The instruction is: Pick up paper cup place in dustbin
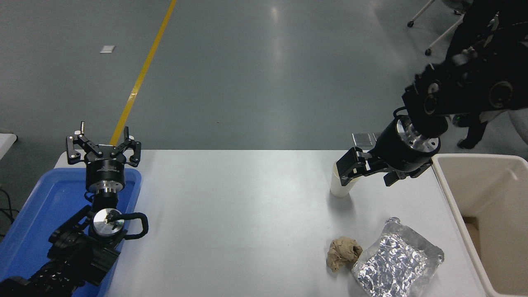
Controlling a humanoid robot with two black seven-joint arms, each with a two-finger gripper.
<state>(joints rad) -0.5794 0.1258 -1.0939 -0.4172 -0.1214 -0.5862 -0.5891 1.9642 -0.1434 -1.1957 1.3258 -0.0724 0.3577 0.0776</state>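
Note:
The paper cup (pixel 339 189) stands upright on the white table, right of centre near the far edge. My right gripper (pixel 365 177) reaches in from the upper right and is open, still well above the cup. One of its fingers (pixel 348 164) hides most of the cup's rim and mouth, the other is off to the cup's right. The beige dustbin (pixel 453 202) stands just off the table's right edge, right of this gripper. My left gripper (pixel 103 142) is parked open at the lower left, above a blue tray.
A crumpled brown paper ball (pixel 343 253) and a crinkled silver foil bag (pixel 396 264) lie near the front right of the table, below the cup. The blue tray (pixel 37 206) lies at the left edge. Chair legs with castors stand on the floor at the top right.

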